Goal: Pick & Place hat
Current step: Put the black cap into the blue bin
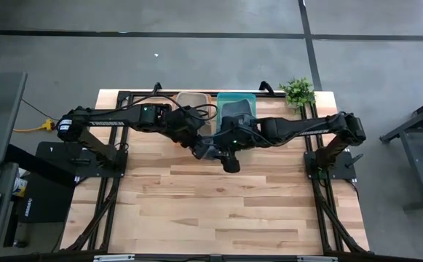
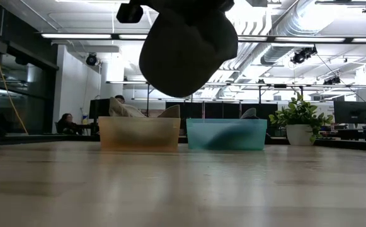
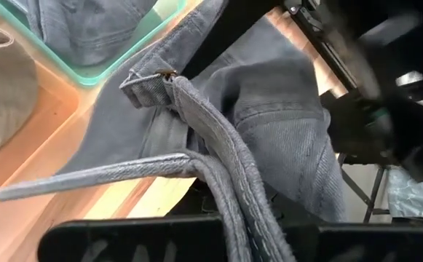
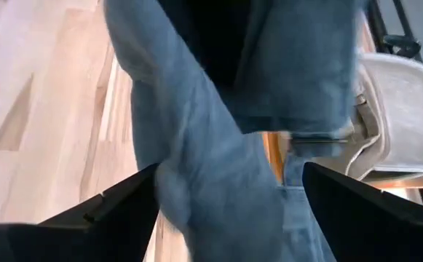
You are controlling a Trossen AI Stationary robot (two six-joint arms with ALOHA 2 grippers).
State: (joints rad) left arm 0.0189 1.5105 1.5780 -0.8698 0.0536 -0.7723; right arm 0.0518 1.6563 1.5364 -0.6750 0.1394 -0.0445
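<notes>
The hat [image 2: 186,47] is grey-blue denim, bunched, and hangs high above the table between both arms at the table's middle [image 1: 208,151]. My left gripper [image 3: 247,240] comes from the left [image 1: 195,142] and is shut on the hat. My right gripper [image 4: 229,211] comes from the right [image 1: 223,151] and is shut on bunched denim. The hat's crown and panels [image 3: 284,124] spread out beyond the left fingers. In the low view both sets of fingertips are above the picture's top edge. My left gripper pinches the hat's stitched edge band [image 3: 229,182], where a thin strap [image 3: 102,175] branches off; the band runs back between the fingers. The hat is lifted clear of the table. My right gripper has a thick bunch of the hat's cloth [image 4: 204,189] between its two fingers, several layers. The cloth touches the inner side of one finger [image 4: 135,196]. The hat hangs clear of the table.
A tan bin [image 1: 194,102] with a beige hat [image 3: 0,87] and a teal bin [image 1: 236,105] with denim inside stand side by side at the far edge. A potted plant [image 1: 297,91] sits at the far right corner. Bare wood [image 1: 218,211] stretches toward the near edge.
</notes>
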